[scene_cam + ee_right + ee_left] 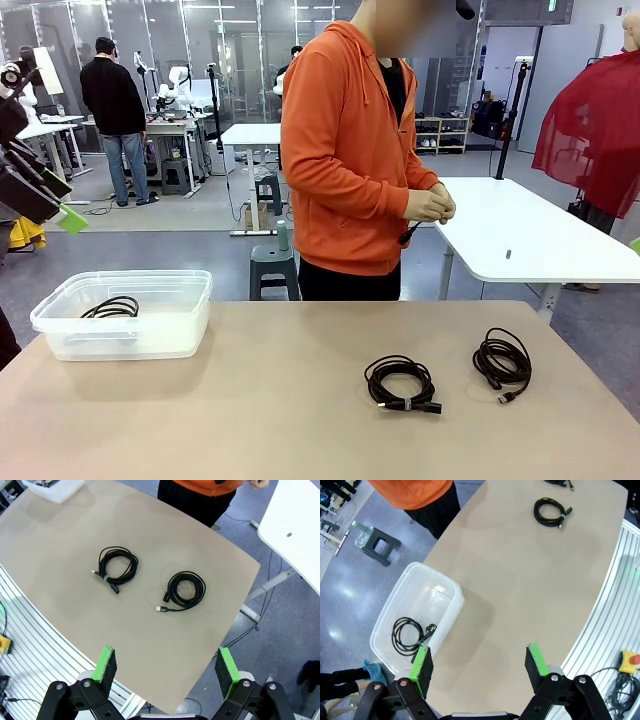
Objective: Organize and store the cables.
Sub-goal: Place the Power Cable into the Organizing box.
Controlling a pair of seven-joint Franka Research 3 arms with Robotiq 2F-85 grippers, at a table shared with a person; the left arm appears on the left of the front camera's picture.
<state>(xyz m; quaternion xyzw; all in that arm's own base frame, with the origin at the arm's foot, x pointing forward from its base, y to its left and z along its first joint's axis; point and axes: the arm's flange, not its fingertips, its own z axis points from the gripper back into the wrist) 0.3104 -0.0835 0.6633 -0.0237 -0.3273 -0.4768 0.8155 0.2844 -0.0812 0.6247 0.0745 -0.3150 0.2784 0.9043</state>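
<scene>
1. The left gripper point(479, 664), black with two green pads, hangs high above the tan table point(530, 580). Its jaws are spread wide and hold nothing.
2. The right gripper point(166, 665), of the same black-and-green build, is poised over the table's near edge. It too is fully spread and empty.
3. Two coiled black cords lie on the right half of the table, near each other but apart. The banded cable point(400, 383) point(117, 567) is a round bundle cinched by one small pale tie, with a plug poking out. The plain cable point(502, 362) point(186, 590) sits to its right, with one plug end trailing loose toward the near edge.
4. A third cable point(112, 307) point(407, 635), also thin, black and coiled, rests alone inside the clear plastic bin point(120, 340) point(455, 600). The bin stands at the table's far left.
5. A person point(345, 150) in an orange hooded jacket stands at the far side. The person's hands point(430, 203) are together at waist height, and a short black cord end point(408, 235) dangles below them.
</scene>
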